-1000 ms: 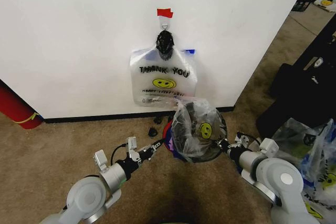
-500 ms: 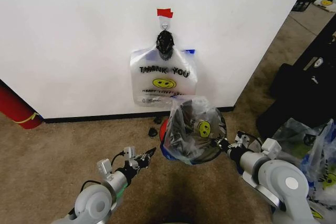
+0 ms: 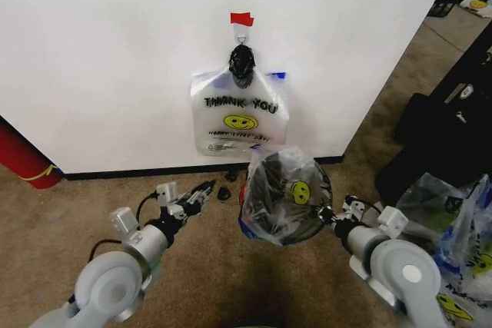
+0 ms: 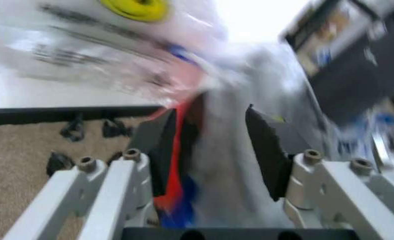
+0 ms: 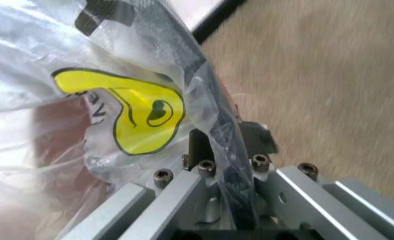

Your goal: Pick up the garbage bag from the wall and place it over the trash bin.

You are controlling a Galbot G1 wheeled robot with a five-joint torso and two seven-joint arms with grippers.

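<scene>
Right end effector (image 5: 225,150) clamped the rim of the thin, crinkly garbage bag (image 3: 283,193) draped over the trash bin (image 3: 318,207) below the wall (image 3: 115,51), slippery film best gripped at its bunched edge, while the left end effector (image 3: 201,192) hung open nearby.

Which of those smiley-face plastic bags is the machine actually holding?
The crinkly garbage bag draped over the black trash bin, pinched by the right end effector. The flat "THANK YOU" bag hangs untouched on the wall.
</scene>
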